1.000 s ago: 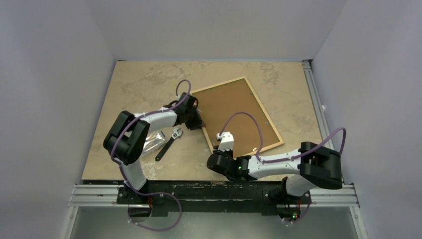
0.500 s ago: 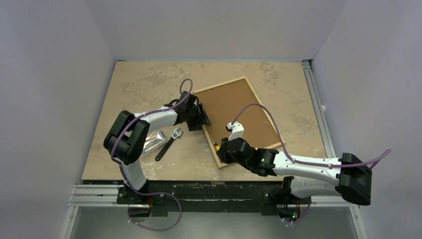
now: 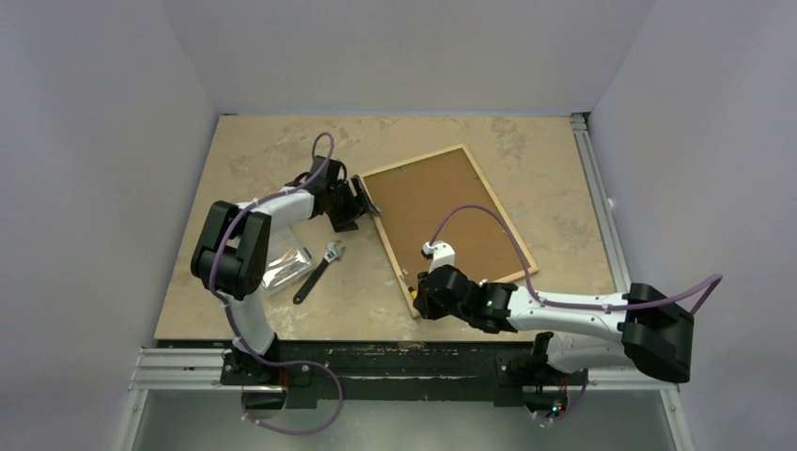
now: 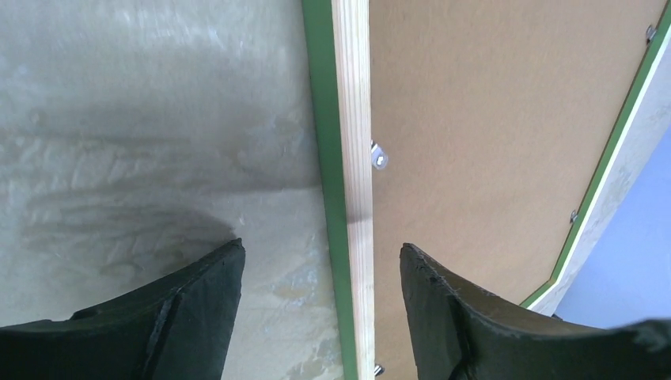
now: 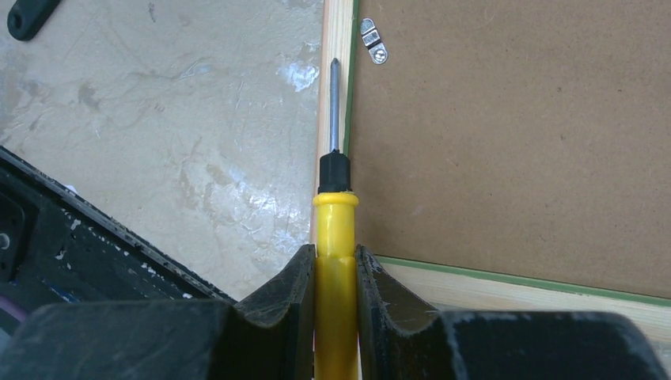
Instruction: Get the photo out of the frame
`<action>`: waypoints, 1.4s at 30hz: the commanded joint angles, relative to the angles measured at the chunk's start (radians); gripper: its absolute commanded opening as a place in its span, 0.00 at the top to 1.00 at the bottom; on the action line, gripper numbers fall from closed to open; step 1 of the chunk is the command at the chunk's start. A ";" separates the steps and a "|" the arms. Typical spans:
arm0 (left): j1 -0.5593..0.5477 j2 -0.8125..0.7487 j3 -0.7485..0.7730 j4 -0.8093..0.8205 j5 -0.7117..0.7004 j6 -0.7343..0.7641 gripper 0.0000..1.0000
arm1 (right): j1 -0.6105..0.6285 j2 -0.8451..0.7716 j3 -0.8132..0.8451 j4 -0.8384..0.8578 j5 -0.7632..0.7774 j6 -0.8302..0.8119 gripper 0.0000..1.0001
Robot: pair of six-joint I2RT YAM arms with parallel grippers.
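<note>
The frame [image 3: 383,240] lies face down on the table, pale wood back edges up, and its brown backing board [image 3: 451,216] fills it. The photo is hidden under the board. My left gripper [image 3: 363,200] is open and straddles the frame's left rail [image 4: 352,158] near the far corner, one finger [image 4: 198,309] over the table and the other over the board [image 4: 490,142]. My right gripper [image 3: 419,297] is at the near left corner, shut on a yellow screwdriver [image 5: 335,229]. Its tip lies along the rail [image 5: 339,32] just short of a metal clip [image 5: 373,39].
A wrench [image 3: 318,271] and a silver foil bag [image 3: 282,271] lie left of the frame. The wrench's black handle also shows in the right wrist view [image 5: 28,16]. Small metal clips [image 4: 378,157] sit along the board's edges. The table's black front rail [image 5: 79,237] is close to the right gripper.
My left gripper slid up the frame's left rail toward the far corner. My right arm kept the screwdriver at the near left corner. The frame hardly moved.
</note>
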 commanded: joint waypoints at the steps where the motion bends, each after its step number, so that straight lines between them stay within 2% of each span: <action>1: 0.029 0.038 0.076 0.020 0.038 0.045 0.30 | -0.005 -0.052 -0.008 -0.012 0.008 0.011 1.00; 6: 0.050 0.085 0.179 -0.046 -0.056 0.027 0.30 | -0.017 -0.102 -0.017 -0.032 0.011 0.008 1.00; 9: 0.048 0.128 0.270 -0.149 -0.181 -0.002 0.41 | -0.022 -0.085 -0.019 -0.034 0.015 0.012 1.00; 11: 0.048 0.158 0.315 -0.174 -0.213 -0.010 0.47 | -0.024 -0.062 -0.014 -0.027 0.015 0.017 1.00; 22: 0.033 0.261 0.438 -0.238 -0.259 0.024 0.46 | -0.025 0.036 0.000 0.034 -0.031 0.029 1.00; 31: 0.020 0.270 0.428 -0.264 -0.282 0.022 0.63 | -0.024 0.092 0.048 -0.024 0.093 0.107 1.00; 40: 0.019 0.252 0.398 -0.252 -0.270 0.026 0.65 | -0.026 0.161 0.114 -0.073 0.107 0.131 1.00; 42: 0.020 0.245 0.393 -0.233 -0.241 0.040 0.60 | -0.026 0.152 0.127 -0.060 0.096 0.107 1.00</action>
